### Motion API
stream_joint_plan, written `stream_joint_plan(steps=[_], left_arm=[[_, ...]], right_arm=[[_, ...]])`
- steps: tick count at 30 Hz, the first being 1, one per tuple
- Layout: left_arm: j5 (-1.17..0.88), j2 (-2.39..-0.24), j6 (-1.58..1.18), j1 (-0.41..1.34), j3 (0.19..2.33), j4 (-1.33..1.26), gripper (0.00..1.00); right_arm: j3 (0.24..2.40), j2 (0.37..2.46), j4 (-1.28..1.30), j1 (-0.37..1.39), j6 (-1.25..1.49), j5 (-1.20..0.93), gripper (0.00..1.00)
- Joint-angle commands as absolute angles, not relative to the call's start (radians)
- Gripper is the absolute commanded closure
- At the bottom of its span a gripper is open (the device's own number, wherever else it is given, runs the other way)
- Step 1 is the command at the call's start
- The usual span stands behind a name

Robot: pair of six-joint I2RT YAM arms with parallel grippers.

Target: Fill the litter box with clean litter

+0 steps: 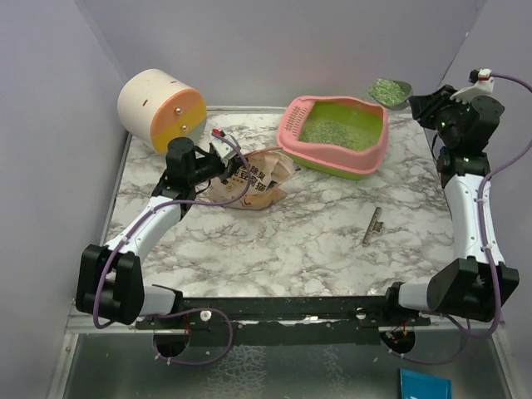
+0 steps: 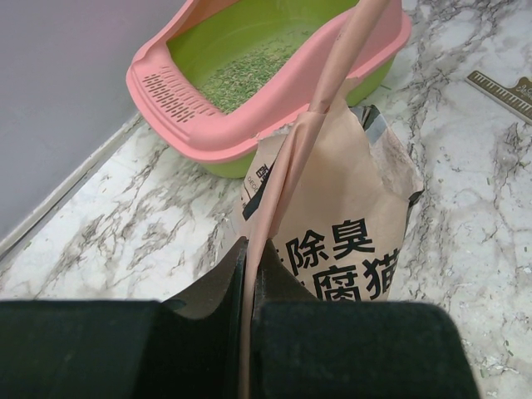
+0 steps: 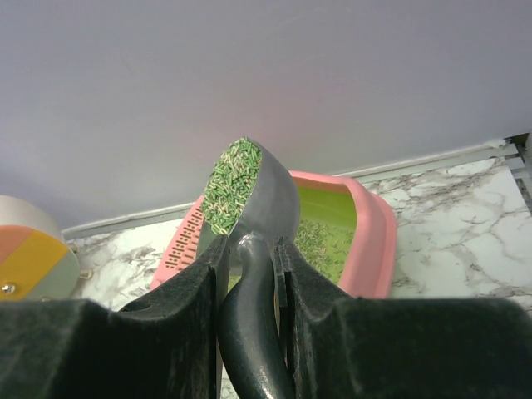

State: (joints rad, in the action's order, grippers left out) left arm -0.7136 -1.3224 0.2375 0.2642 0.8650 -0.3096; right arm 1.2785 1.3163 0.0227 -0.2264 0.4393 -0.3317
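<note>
- Transferring a scoopful: your right tool (image 3: 249,249) is clenched on the handle of the grey scoop (image 1: 389,91). The bowl is heaped with clean litter (image 3: 231,179) and nothing is spilling.
- The scoop hangs above the table (image 1: 291,241), just past the far-right corner of the litter box (image 1: 293,116). From the top view it doesn't look to be over the basin yet.
- The litter box sits far on the table, right of centre. A thin patch of granules covers part of the green floor, so I'd call the fill early, well short of done.
- Your left tool (image 2: 249,262) is clamped tight on the top flap of the bag (image 2: 332,216), holding it up just left of the box and near the cream-and-orange cylinder (image 1: 162,108).
- Next: move the scoop left and nearer until the bowl is over the basin centre, lower it inside the pink rim, then roll the wrist to dump.
- Risk: tip before you've cleared the rim and granules land on the table.
- Hold the left grip as is so the bag doesn't slump.
</note>
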Motion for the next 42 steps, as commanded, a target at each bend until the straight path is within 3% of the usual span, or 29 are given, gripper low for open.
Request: stream_joint_plan(steps=[1,25,42], left_arm=[[-0.765,-1.329,0.214,0.282,0.884,-0.382,1.0],[-0.771,-1.334,0.207,0.288,0.887,-0.383,1.0],[-0.773,-1.332,0.206,0.293,0.885,-0.383,1.0]], right_arm=[[1.367,1.284,0.077,-0.225,0.374,-0.3,0.99],[1.652,1.429,0.359,-0.148,0.2,-0.251,0.99],[1.766,1.5,0.415,-0.112,0.149,-0.18,0.99]])
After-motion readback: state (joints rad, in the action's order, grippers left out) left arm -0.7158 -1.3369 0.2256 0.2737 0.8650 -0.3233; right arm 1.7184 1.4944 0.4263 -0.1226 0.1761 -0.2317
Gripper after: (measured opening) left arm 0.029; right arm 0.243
